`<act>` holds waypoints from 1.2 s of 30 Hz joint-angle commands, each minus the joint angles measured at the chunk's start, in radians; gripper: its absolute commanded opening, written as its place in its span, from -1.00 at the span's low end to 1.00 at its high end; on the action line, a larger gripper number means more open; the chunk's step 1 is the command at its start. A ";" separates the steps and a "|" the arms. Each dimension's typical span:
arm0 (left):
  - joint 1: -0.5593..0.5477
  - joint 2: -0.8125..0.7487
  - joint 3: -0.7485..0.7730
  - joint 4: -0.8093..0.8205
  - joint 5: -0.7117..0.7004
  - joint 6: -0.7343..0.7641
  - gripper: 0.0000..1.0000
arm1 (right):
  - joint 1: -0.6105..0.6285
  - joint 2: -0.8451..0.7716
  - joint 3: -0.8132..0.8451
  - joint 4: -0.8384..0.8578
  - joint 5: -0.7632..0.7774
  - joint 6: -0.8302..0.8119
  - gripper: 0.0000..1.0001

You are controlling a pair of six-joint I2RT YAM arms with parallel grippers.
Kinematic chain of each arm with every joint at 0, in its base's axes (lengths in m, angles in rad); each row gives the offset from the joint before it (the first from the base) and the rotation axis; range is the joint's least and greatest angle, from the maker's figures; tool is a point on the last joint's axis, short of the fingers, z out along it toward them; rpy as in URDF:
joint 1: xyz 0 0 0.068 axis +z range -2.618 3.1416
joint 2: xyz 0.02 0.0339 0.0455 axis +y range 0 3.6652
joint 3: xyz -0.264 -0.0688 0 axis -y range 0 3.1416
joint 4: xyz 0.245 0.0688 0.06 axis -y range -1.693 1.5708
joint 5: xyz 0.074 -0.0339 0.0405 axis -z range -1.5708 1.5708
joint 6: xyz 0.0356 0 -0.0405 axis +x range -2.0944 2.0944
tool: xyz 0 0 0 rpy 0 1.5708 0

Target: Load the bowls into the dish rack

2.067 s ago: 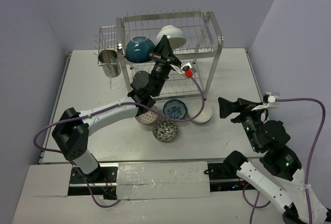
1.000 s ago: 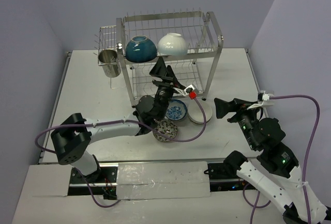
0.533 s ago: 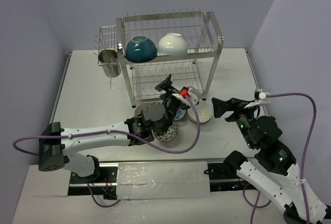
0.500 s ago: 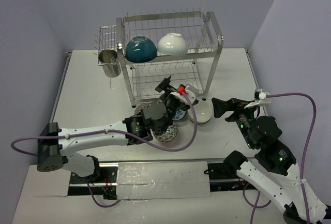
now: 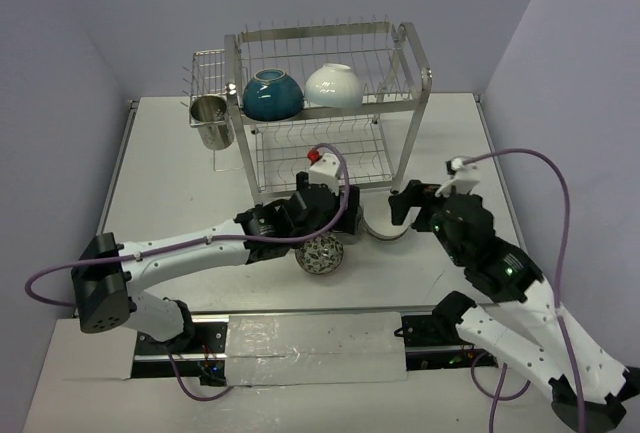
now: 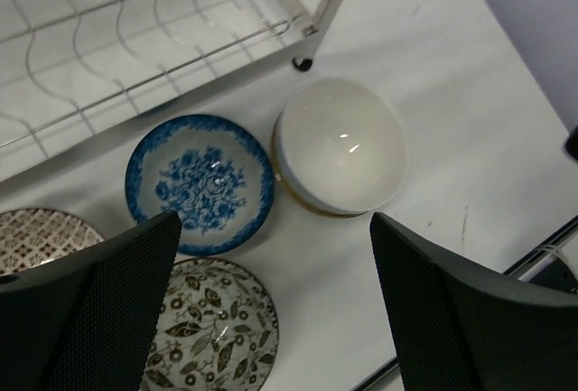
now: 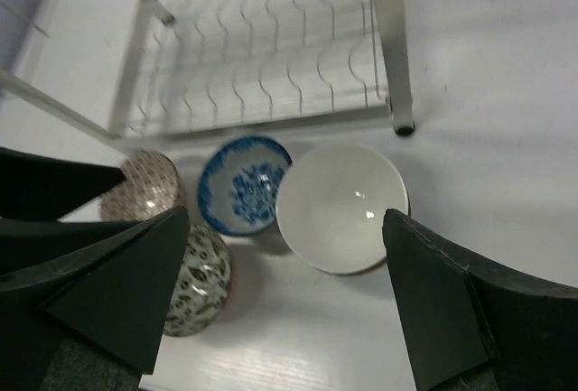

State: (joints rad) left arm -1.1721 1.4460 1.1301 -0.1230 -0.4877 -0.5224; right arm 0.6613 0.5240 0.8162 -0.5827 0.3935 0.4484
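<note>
Left gripper [image 6: 275, 219] and right gripper [image 7: 284, 215] both spread wide, empty, over the table [image 5: 170, 183]. Floral bowl [image 6: 212, 323] nearest, then blue-white bowl [image 6: 200, 183], white bowl [image 6: 341, 145]; red bowl [image 6: 41, 228] mostly hidden by finger. Glazed ceramic: probably stiff, slick, chippable, pinch at rim. Farther, dish rack [image 5: 412, 63] top tier holds teal bowl [image 5: 272, 94], second white bowl [image 5: 333, 86].
</note>
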 commanded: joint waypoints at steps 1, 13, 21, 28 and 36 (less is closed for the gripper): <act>0.032 -0.068 -0.055 -0.062 0.092 -0.152 0.83 | 0.006 0.122 0.038 -0.066 -0.038 0.026 0.90; 0.081 -0.301 -0.315 -0.194 0.032 -0.261 0.84 | -0.080 0.396 0.055 -0.167 0.047 0.233 0.59; 0.115 -0.392 -0.408 -0.205 0.029 -0.274 0.84 | -0.232 0.491 0.014 -0.100 -0.096 0.237 0.26; 0.124 -0.415 -0.437 -0.207 0.026 -0.261 0.84 | -0.242 0.570 -0.015 -0.059 -0.082 0.288 0.09; 0.132 -0.443 -0.455 -0.214 0.021 -0.258 0.83 | -0.258 0.597 -0.055 -0.043 -0.039 0.323 -0.07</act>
State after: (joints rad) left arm -1.0470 1.0279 0.6884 -0.3450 -0.4519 -0.7761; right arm 0.4110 1.1107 0.7643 -0.6697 0.3145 0.7425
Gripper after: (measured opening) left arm 0.919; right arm 0.468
